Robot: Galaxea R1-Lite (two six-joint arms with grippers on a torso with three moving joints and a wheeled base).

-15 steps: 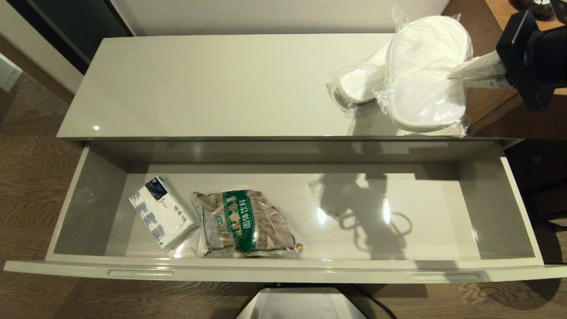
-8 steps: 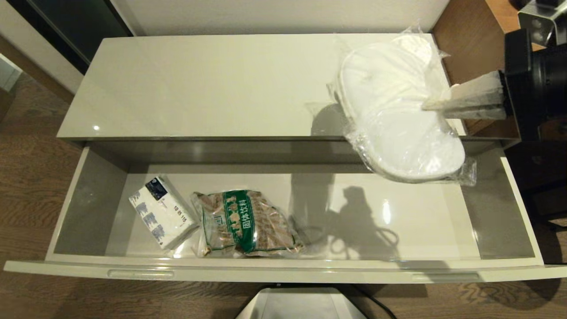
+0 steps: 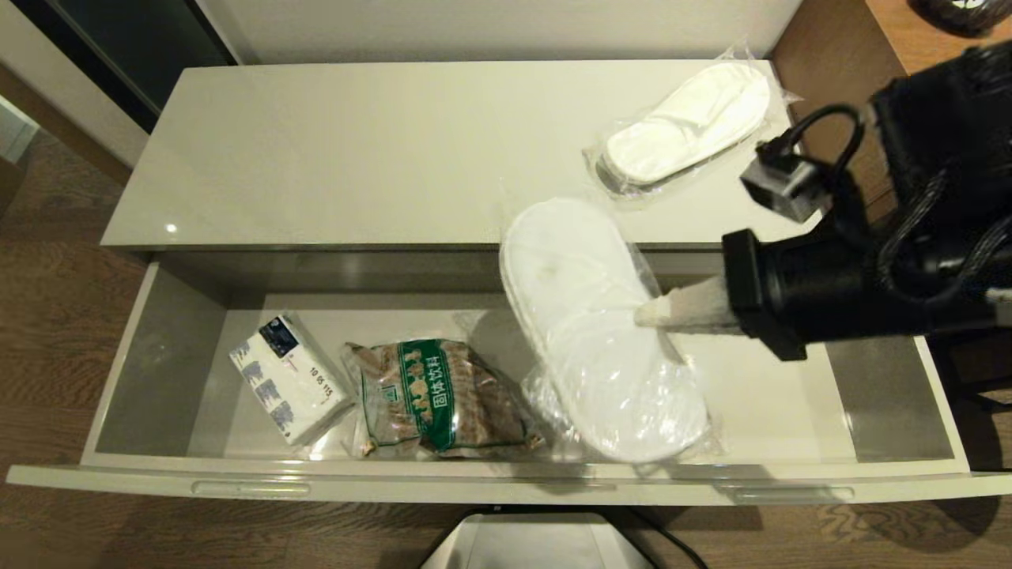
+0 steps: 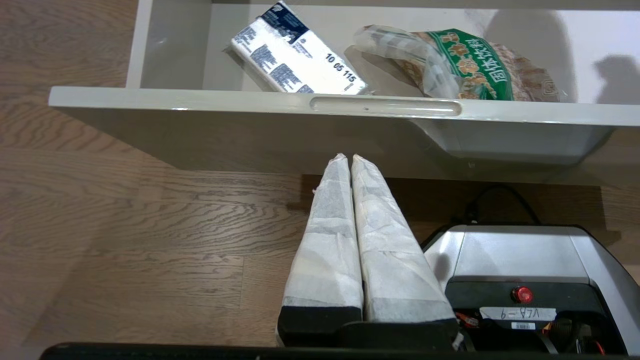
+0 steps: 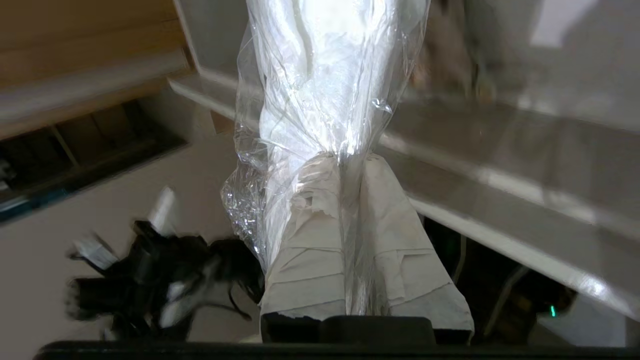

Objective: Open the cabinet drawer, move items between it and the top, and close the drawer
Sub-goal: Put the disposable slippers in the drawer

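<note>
The wide, shallow, glossy cream-white cabinet drawer (image 3: 885, 379) stands pulled fully out below the large glossy cream-white flat top (image 3: 356, 150) of the low cabinet, with two narrow elongated notches along its front rim.

The right claw (image 3: 644, 316) reaches in from the right above the drawer's right half, its paper-wrapped fingers (image 5: 390, 220) pinched together on the crinkly clear plastic bag of a flat white disposable slipper (image 3: 593, 316). The grip sits at the bag's right edge, roughly midway along the slipper. The held slipper hangs tilted over the drawer: its long axis runs from the back of the drawer toward the front, slanting a little to the right, with the far rounded end over the edge of the top and the near end down close to the front rim. Whether the near end touches the drawer floor cannot be told.

The second flat white bagged slipper (image 3: 686, 125) lies on the top near its right rear corner, its long axis running diagonally from front-left to rear-right, well apart from the held one.

In the drawer's left half lie a white-and-blue printed tissue pack (image 3: 288, 378) and, just beside it to the right, a clear bag of brown pieces with a green label (image 3: 435, 399); the bag's right edge is near the held slipper's plastic.

The left claw (image 4: 348, 159) hangs low in front of the drawer's face, over the brown wood floor (image 4: 125, 225), its wrapped fingers pressed together and holding nothing.
</note>
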